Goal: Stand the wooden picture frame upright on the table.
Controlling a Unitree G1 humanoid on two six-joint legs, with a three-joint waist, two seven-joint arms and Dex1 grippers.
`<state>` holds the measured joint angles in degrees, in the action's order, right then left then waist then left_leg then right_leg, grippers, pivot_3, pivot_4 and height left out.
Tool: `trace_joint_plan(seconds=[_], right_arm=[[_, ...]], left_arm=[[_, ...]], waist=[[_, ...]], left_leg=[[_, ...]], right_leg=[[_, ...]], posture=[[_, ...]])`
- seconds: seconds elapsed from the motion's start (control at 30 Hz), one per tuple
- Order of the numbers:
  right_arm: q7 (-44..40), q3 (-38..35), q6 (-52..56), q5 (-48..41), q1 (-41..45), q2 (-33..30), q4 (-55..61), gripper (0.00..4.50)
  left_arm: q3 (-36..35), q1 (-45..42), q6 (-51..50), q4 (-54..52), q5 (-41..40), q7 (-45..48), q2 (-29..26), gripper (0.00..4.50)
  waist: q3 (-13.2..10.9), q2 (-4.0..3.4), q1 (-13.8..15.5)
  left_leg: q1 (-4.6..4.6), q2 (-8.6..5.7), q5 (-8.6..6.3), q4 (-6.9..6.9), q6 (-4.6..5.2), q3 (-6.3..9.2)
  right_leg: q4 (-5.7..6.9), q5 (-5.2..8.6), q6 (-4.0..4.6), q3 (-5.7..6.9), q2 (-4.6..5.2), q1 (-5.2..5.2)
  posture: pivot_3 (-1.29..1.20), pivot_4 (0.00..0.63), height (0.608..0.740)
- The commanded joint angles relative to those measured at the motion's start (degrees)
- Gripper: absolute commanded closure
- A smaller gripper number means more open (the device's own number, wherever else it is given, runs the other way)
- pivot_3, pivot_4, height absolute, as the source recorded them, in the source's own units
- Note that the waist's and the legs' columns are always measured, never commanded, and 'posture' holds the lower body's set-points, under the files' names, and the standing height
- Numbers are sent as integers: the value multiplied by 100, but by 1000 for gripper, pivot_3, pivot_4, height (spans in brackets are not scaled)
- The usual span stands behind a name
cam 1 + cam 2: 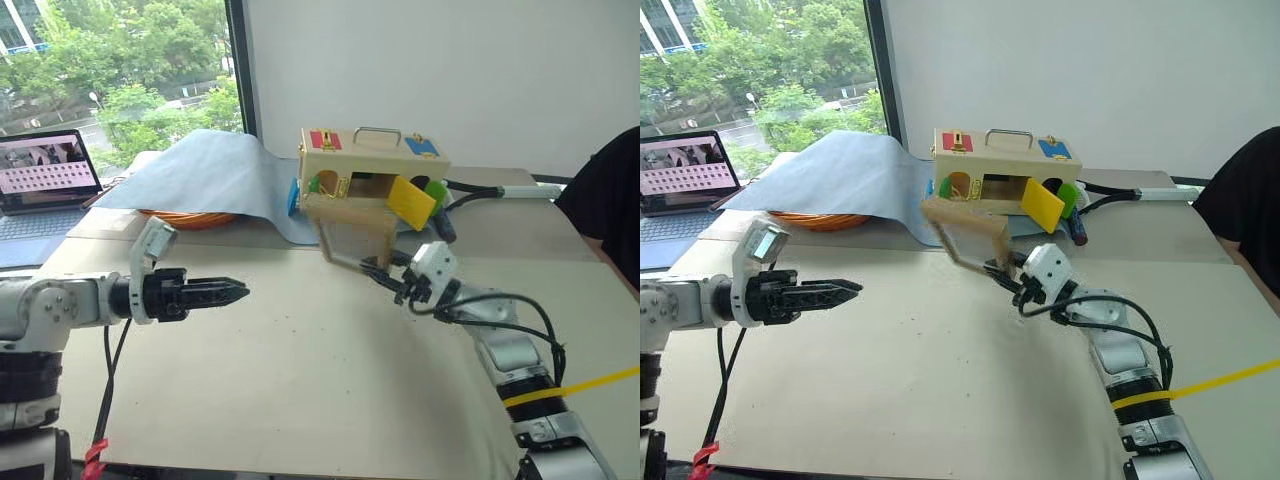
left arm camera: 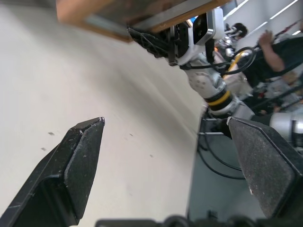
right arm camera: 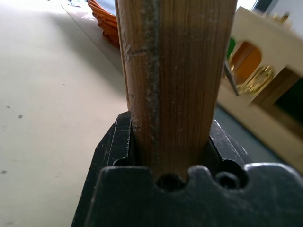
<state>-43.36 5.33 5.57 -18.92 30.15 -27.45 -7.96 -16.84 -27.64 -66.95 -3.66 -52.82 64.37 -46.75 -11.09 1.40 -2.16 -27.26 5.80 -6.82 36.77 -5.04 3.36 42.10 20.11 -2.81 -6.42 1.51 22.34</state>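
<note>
Right tool clamped on wooden picture frame; left tool wide open.

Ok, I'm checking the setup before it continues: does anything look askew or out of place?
Yes: the wooden picture frame is tilted in the air above the table, pinched at its lower edge by the right tool, not standing. Behind it, the wooden box has a yellow flap hanging open.

Behind the wooden box you have a plain white wall; left of it, a window gives daylight and green trees; an open laptop sits further left, beside a blue-grey cloth.
</note>
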Motion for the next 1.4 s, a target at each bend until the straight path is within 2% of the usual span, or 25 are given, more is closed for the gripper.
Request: trace_joint_plan(seconds=[0.03, 0.13, 0.3, 0.5, 0.97, 1.03, 1.07, 1.13, 1.27, 1.4], right_arm=[[-69, -265, 1581, -824, 120, -7, 547, 3209], [148, -400, 2368, -1147, 221, 191, 492, 3210], [321, -666, 3261, -1538, 320, 499, 258, 3211], [254, -642, 4166, -1844, 43, 568, 438, 3212], [585, -45, 3613, -976, -623, 620, 1303, 3227], [668, -149, 3598, -999, -644, 679, 1337, 2216], [669, -214, 3642, -1047, -664, 664, 1409, 2115], [668, -365, 3737, -1158, -729, 601, 1570, 1310], [853, -954, 4134, -1563, -974, 397, 2165, 30], [911, -1507, 4454, -1930, -1510, 70, 2779, 30]], left_arm=[[-294, 378, 708, -726, 99, -503, 320, 0], [-161, 582, 1121, -986, 334, -843, 552, 0], [238, 906, 2021, -1128, 1021, -903, 540, 0], [242, 895, 2607, -858, 1285, -937, 570, 0], [525, 797, 2910, -612, 1479, -672, 486, 0], [551, 742, 2916, -556, 1470, -642, 486, 0], [568, 724, 2916, -529, 1464, -607, 475, 0], [583, 703, 2913, -485, 1454, -546, 457, 0], [526, 728, 2927, -442, 1419, -469, 432, 0], [472, 852, 2940, -501, 1424, -489, 440, 0]], waist=[[0, 0, 12], [0, 1, 27], [0, 1, 17], [0, 1, 11], [0, 1, -34], [0, 1, -33], [0, 2, -29], [0, 1, -28], [0, 1, 9], [0, 1, 12]], left_leg=[[-2, 0, 0, 0, 0, 1], [-2, 0, 0, 0, 0, 1], [0, 0, 0, -1, 0, -2], [-1, -1, -1, -4, 1, -4], [2, 0, -1, -6, 1, -3], [3, 0, -1, -6, 1, -3], [3, 0, -1, -6, 1, -3], [1, 0, -1, -6, 1, -4], [-2, 0, -1, -6, 1, -5], [-2, 0, -1, -6, 1, -5]], right_leg=[[0, 0, 0, 1, -1, 2], [-2, 0, 0, 0, -2, 3], [-4, 0, -1, -5, -2, 3], [-6, 0, -2, -6, -2, 5], [-7, 12, -22, -6, -4, 6], [-7, 13, -24, -6, -5, 5], [-7, 13, -24, -6, -5, 5], [-7, 12, -23, -8, -4, 7], [-9, 12, -23, -8, -4, 7], [-11, 13, -24, -8, -4, 6]], posture=[[0, 150, 670], [0, 150, 670], [0, 150, 670], [0, 150, 670], [0, 150, 670], [0, 150, 670], [0, 150, 670], [0, 150, 670], [0, 150, 670], [0, 150, 670]])
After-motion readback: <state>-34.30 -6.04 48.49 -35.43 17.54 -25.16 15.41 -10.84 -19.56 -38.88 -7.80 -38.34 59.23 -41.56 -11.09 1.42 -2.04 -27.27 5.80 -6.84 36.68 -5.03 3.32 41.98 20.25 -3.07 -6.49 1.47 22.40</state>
